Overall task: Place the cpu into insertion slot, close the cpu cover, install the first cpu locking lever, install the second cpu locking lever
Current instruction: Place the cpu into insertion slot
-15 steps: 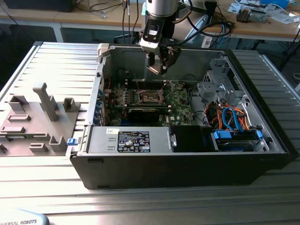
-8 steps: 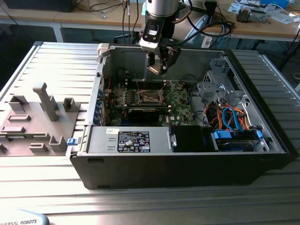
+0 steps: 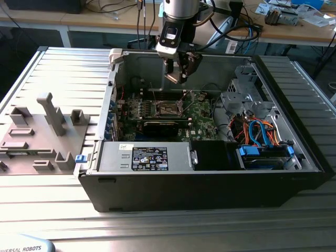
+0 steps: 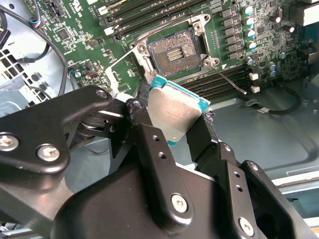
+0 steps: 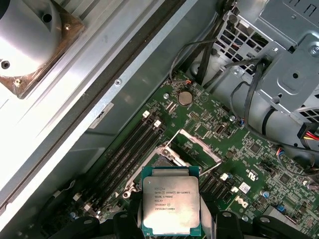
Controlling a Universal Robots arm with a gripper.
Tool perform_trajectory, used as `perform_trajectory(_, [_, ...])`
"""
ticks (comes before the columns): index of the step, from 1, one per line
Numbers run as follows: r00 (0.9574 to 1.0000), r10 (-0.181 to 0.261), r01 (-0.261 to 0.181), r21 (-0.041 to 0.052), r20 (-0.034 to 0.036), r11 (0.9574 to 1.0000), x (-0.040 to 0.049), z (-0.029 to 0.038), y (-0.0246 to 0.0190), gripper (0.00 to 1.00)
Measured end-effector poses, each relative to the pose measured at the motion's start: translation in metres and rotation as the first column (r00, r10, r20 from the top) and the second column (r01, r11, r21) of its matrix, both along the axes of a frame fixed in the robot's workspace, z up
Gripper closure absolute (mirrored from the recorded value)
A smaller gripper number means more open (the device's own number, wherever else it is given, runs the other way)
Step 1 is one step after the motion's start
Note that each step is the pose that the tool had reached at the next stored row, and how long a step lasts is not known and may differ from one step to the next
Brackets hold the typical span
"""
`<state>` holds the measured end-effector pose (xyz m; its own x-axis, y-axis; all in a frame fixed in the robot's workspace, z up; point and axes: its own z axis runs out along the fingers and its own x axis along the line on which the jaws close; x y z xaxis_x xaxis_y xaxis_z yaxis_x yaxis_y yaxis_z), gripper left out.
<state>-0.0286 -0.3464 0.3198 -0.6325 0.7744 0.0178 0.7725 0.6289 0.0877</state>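
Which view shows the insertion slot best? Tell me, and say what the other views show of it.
The second wrist view: the insertion slot lies open and unobstructed, its contacts visible. In the first wrist view the cpu hides part of it. The exterior view shows it as a small dark square.

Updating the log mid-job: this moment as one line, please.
gripper: shut on cpu | cpu: held above slot, not seated | slot: empty | cover: open
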Motion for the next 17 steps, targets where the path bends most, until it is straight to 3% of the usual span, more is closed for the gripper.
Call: perform_trajectory(17, [0.9999, -0.014, 0.014, 0.0000, 0.0001, 0.9999, 0.0000, -0.0004, 0.0000, 0.46])
